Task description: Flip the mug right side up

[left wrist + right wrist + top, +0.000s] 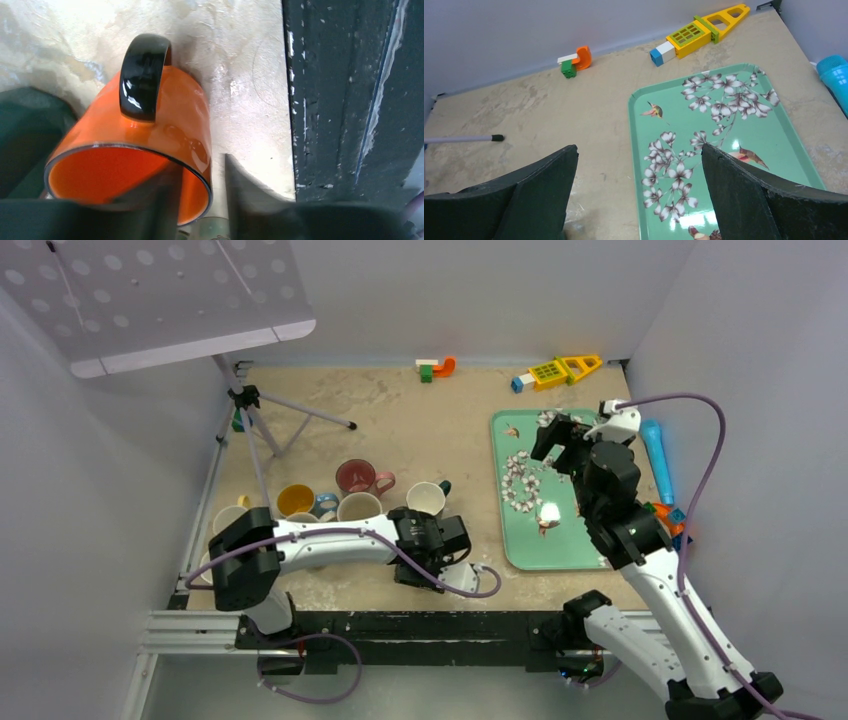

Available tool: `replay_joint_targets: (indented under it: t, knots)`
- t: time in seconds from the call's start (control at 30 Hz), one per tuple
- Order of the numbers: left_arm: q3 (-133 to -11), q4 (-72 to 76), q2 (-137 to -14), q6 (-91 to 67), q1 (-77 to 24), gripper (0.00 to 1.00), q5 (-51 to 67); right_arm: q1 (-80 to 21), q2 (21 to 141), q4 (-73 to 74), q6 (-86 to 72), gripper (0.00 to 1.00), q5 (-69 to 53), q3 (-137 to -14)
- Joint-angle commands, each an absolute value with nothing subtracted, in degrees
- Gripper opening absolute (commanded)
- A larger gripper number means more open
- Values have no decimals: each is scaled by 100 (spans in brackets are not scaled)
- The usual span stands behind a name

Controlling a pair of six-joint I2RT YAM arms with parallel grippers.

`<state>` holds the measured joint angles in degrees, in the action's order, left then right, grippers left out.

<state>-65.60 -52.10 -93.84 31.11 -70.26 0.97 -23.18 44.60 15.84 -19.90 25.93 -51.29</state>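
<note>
Left pincer (199, 167), barely parted, straddles the orange mug (187, 120) rim beside the black rail (325, 100); right pincer (638, 147) spread above tray (684, 122).

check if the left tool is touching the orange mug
Cannot tell. Left wrist view: the left tool straddles the rim of the orange mug, but blur hides whether either finger meets it.

Arrangement of objects on the beige tabletop (400, 420).
The orange ceramic mug with a black handle (175, 120) stands upright at the near edge, left of the green flowered rectangular tray (520, 550). A cluster of upright ceramic mugs (345, 495) stands beyond it, to the left. A blue plastic cylinder (657, 460) lies right of the tray; yellow plastic toy blocks (560, 370) and a small orange-and-green block (436, 367) lie along the far edge.
</note>
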Motion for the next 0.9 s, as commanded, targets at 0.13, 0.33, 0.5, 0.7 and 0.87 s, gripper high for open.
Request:
replay_joint_targets:
  t: [0.13, 0.33, 0.5, 0.7, 0.87]
  knots:
    - [-7759, -6304, -8270, 2975, -7022, 99, 315, -2257, 4399, 1528, -1827, 98, 2607, -5141]
    - [-8625, -6507, -7161, 2481, -6555, 100, -440, -2212, 4290, 1072, -1695, 98, 2651, -4630]
    - [-8455, -6011, -6307, 1937, -5327, 100, -1459, -2201, 3946, 137, -1504, 98, 2488, -3782]
    - [-7534, -5131, -5140, 1194, -4047, 100, -2109, -2188, 3897, -964, -1229, 98, 2827, -3085]
    - [-6587, -4408, -4599, 907, -2878, 100, -2442, -2188, 3612, -1734, -1071, 98, 3033, -2400]
